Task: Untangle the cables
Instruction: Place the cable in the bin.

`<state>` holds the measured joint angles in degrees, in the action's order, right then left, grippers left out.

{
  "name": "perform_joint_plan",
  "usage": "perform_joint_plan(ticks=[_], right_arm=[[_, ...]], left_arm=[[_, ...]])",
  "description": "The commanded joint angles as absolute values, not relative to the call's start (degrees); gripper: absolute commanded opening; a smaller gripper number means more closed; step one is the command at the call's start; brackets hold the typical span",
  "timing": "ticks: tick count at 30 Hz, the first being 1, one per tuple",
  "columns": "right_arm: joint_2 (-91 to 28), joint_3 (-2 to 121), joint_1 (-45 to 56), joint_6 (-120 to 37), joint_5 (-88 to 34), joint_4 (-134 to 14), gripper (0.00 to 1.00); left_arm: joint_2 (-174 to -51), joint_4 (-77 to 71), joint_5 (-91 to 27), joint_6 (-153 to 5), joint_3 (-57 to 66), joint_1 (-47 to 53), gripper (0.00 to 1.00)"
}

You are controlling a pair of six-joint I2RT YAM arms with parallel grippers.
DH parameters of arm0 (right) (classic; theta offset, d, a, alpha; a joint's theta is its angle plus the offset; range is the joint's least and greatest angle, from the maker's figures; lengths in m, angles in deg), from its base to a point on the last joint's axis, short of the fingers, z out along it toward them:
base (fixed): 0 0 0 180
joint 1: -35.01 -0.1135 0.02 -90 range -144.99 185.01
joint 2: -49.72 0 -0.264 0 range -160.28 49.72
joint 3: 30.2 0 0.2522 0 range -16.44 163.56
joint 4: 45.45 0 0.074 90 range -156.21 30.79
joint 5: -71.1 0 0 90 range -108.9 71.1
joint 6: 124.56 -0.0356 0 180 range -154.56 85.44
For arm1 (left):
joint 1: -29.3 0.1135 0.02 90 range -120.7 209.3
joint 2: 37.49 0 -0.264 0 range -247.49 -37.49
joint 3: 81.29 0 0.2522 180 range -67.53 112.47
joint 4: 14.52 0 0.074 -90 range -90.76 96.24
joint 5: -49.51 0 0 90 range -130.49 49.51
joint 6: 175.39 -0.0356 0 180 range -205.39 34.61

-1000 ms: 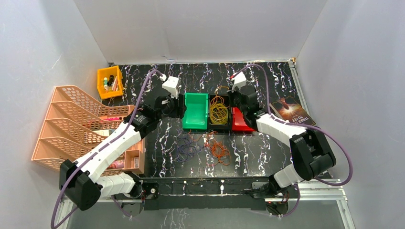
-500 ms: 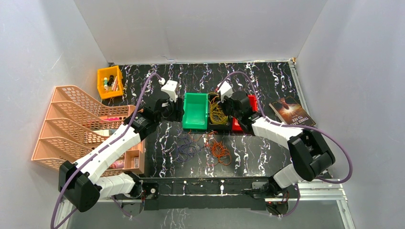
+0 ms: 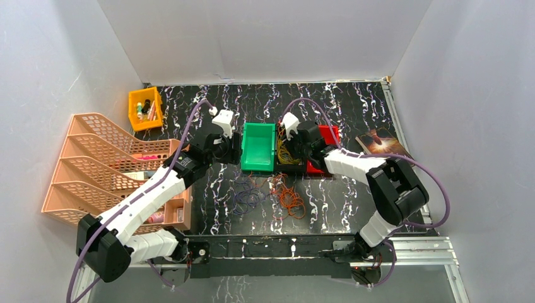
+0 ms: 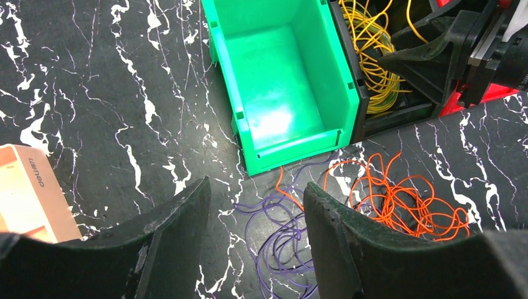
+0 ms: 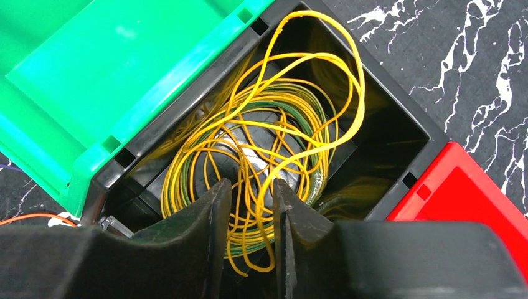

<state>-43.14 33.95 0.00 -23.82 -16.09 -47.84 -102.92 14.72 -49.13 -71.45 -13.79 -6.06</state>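
Overhead, you see three small bins set side by side at mid-table: a green bin (image 4: pixel 280 81), a black bin (image 5: pixel 386 131) touching its right wall, and a red bin (image 5: pixel 473 193) just beyond that.

(a) Yellow cables (image 5: pixel 305 156): a coil of thin yellow loops, with a few greenish strands among them, lies inside the black bin; some loops rise towards its rim.

(b) Orange cables (image 4: pixel 411 212) and purple cables (image 4: pixel 283 243): two loose bunches lie on the marbled black table (image 4: pixel 93 93) just in front of the bins. The purple bunch is below the green bin and the orange bunch is to its right, and their strands cross where the bunches meet.

(c) Your left gripper (image 4: pixel 256 193) hovers beside the green bin's left wall, over the near corner, with its jaws about half open and nothing between them.

(d) Your right gripper (image 5: pixel 250 187) is lowered into the black bin with its jaws parted by a narrow gap. Yellow loops run through that gap (which is far wider than any one strand), so nothing is pinched
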Motion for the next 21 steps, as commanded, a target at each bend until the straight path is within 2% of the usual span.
perform_joint_plan(ticks=[1,7,14,17,21], right_arm=[[-38.4,36.7,-0.1,-25.3,-15.0,-47.0,0.42],[-31.8,36.1,0.0,-25.6,-11.1,-48.2,0.61],[-29.5,37.5,0.1,-26.4,-7.3,-51.2,0.67],[-32.7,42.1,0.2,-27.3,-9.9,-56.9,0.65],[-37.4,45.9,0.2,-28.3,-14.3,-60.4,0.52]], left_arm=[[-100.0,15.7,-50.2,-71.0,-14.3,-5.8,0.56],[-100.9,15.1,-49.8,-70.8,-14.1,-5.8,0.56],[-102.3,14.0,-48.6,-70.3,-14.3,-5.8,0.56],[-102.3,13.7,-48.2,-69.9,-14.8,-5.8,0.56],[-102.0,13.6,-47.8,-69.4,-15.4,-5.8,0.56]])
